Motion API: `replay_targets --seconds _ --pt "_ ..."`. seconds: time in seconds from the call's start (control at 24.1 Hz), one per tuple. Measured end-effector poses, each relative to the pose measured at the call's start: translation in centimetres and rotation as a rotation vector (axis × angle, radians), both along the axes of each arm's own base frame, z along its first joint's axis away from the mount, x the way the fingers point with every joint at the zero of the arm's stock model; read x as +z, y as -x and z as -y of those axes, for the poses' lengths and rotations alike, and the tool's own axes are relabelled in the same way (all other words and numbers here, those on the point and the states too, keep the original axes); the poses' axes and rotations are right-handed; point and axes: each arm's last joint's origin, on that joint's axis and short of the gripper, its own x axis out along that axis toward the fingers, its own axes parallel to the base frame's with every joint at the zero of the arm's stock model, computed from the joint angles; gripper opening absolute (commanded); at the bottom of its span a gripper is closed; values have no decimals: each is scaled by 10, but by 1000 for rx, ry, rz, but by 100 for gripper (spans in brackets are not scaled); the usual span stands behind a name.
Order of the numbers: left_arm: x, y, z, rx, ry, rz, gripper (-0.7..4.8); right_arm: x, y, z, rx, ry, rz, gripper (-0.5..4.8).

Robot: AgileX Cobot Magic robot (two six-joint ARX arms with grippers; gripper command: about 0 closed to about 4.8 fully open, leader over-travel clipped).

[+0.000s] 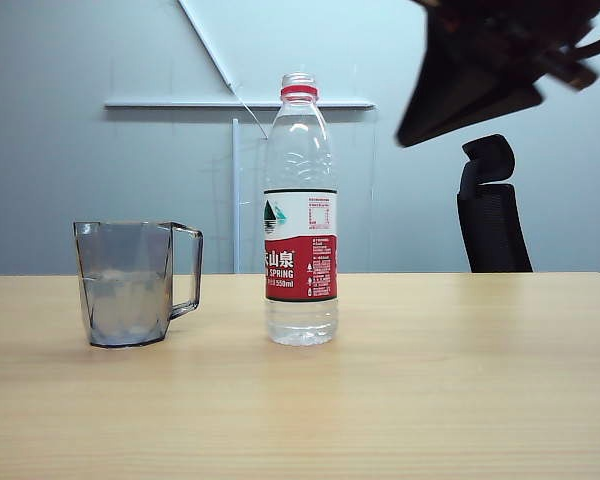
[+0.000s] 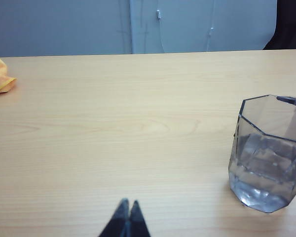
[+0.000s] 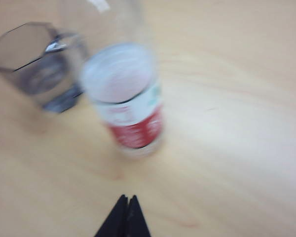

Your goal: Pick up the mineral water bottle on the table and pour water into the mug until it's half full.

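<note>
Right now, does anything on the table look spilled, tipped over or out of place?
Nothing spilled or tipped: the bottle stands upright, uncapped, and the mug beside it holds some water. The only stray item is an orange cloth at the table edge.

Exterior table-level, frontal; wrists overhead, sharing mug (image 2: 267, 154).

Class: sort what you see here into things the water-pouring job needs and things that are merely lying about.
Needed: bottle, standing uncapped; mug beside it, with water; table; right gripper, shut in the air to the right of the bottle; left gripper, shut, low over the table.

Lying about: orange cloth; black chair.
</note>
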Motion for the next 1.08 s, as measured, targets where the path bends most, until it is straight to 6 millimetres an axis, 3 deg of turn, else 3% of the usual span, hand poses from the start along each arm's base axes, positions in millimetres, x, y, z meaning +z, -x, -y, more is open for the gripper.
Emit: replay_targets --seconds 0.08,0.21,0.33,0.42,0.66,1.08 --pt "0 0 0 0 0 0 -2 9 4 9 -120 25 75 -6" --pt "0 0 0 0 0 0 -2 7 6 22 -246 56 124 -6" --pt "0 0 0 0 0 1 -2 -10 20 48 -356 46 172 -6" --pt "0 0 0 0 0 1 -2 -28 35 74 -413 -51 256 -6" --pt "0 0 0 -1 0 0 -2 -72 51 101 -456 -133 314 -6" --pt "0 0 0 0 0 1 -2 -98 67 121 -451 -237 448 -6"
